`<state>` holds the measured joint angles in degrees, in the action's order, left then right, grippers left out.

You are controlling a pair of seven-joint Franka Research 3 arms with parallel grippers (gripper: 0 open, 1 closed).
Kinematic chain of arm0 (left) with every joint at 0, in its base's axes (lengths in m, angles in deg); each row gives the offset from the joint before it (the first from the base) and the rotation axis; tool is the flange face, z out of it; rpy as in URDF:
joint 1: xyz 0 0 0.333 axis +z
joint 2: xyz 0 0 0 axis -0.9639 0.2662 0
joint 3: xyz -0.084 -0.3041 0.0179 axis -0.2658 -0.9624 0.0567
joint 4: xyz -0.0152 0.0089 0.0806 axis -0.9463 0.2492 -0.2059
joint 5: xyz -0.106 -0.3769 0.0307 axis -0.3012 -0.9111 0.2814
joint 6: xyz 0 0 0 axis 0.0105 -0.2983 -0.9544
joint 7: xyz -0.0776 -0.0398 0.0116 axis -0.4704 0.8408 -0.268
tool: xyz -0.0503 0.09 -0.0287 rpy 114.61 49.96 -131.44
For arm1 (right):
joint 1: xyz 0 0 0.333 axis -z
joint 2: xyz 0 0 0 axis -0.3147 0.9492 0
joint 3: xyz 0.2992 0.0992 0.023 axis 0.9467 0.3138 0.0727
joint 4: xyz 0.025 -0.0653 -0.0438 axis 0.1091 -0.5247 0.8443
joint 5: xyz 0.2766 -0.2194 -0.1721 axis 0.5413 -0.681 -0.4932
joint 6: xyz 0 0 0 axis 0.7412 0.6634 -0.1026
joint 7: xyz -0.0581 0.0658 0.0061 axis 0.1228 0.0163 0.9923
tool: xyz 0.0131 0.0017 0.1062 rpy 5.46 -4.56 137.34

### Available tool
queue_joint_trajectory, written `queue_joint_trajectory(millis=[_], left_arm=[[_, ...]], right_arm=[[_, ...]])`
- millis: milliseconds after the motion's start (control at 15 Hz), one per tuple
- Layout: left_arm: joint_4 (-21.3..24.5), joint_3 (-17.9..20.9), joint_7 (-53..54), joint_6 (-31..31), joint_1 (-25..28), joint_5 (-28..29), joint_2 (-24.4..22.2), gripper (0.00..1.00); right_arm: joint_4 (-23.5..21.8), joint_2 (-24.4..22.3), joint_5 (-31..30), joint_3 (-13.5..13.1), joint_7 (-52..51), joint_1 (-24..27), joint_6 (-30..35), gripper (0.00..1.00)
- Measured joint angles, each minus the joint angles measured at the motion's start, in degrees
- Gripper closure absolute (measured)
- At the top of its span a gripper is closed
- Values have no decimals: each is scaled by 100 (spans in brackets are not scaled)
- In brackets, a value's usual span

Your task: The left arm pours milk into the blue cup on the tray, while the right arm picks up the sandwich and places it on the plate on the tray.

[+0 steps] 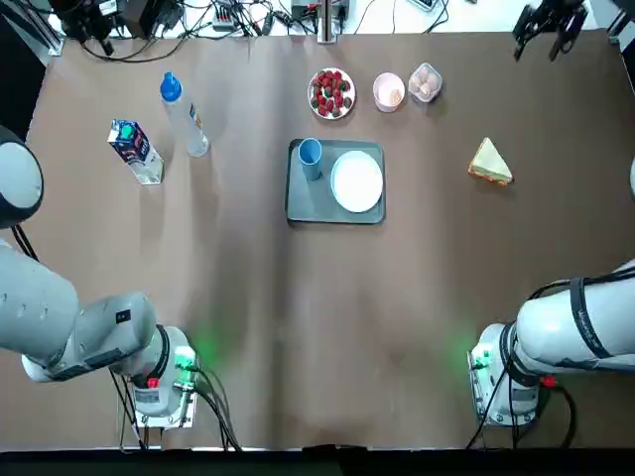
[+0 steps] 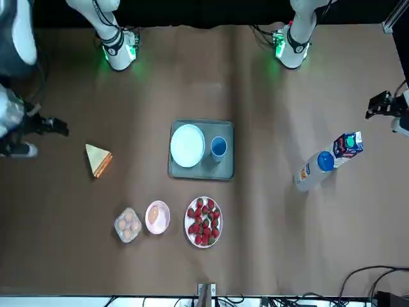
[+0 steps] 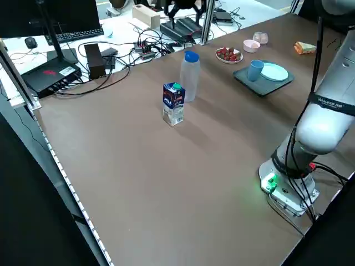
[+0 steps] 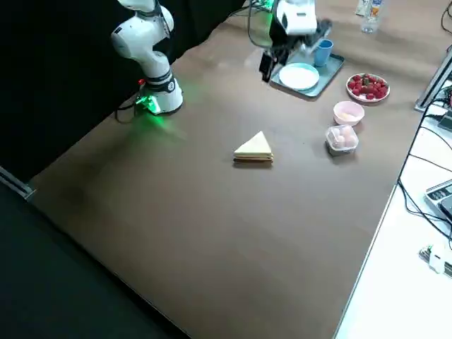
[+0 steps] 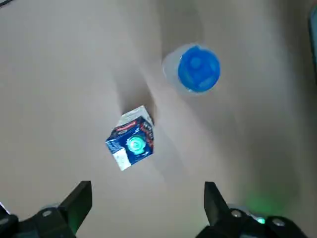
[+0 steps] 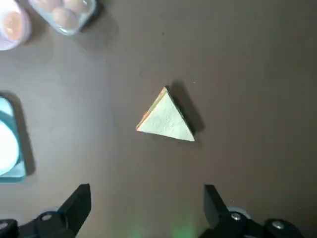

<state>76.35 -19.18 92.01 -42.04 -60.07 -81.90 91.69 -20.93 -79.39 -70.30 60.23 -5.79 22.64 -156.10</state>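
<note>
Nearest the camera in the left wrist view is the left hand (image 5: 148, 194), above the left part of the desk (image 1: 248, 347), its two fingers wide apart with nothing between them. The milk (image 5: 132, 141) stands on the desk below it, clear of the fingertips, toward the left edge. A clear bottle with a blue cap (image 1: 186, 114) stands near the milk, on the side toward the tray (image 1: 322, 210).

The right hand (image 6: 147, 197) is above the right part of the desk, its fingers likewise apart and empty. The sandwich (image 6: 166, 118) lies below it, untouched, toward the desk's right edge.

The tray is near the middle, nearer the far edge. The blue cup (image 1: 311, 159) stands upright in its far left corner (a snug spot), with the white plate (image 1: 356, 181) just beside it. Beyond the tray sits a dish of red berries (image 1: 331, 94); a pink bowl (image 1: 388, 91) and a clear container (image 1: 425, 82) are to its right.
</note>
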Motion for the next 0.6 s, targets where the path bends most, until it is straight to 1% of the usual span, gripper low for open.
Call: queue_joint_trajectory(millis=[133, 267, 333, 400, 467, 600], left_arm=[[4, 1, 659, -6, 255, 0, 120, 0], [4, 1, 1325, -27, 551, 0, 254, 0], [4, 1, 1706, -71, 721, 0, 323, 0], [5, 2, 2118, -157, 900, -1, 397, 0], [6, 2, 2915, -381, 1206, -4, 565, 0], [4, -2, 3604, -514, 1421, -56, 743, 0]], right_arm=[[-223, 325, -37, 0, 6, -2, -324, 0], [-571, 623, -110, 4, 7, -8, -704, 1], [-736, 764, -140, 3, 12, -8, -916, 4], [-877, 894, -154, 2, 16, -8, -1117, 4], [-1084, 1086, -166, -1, 20, -4, -1461, 4], [-1206, 1196, -170, -6, 20, 9, -1672, 5]])
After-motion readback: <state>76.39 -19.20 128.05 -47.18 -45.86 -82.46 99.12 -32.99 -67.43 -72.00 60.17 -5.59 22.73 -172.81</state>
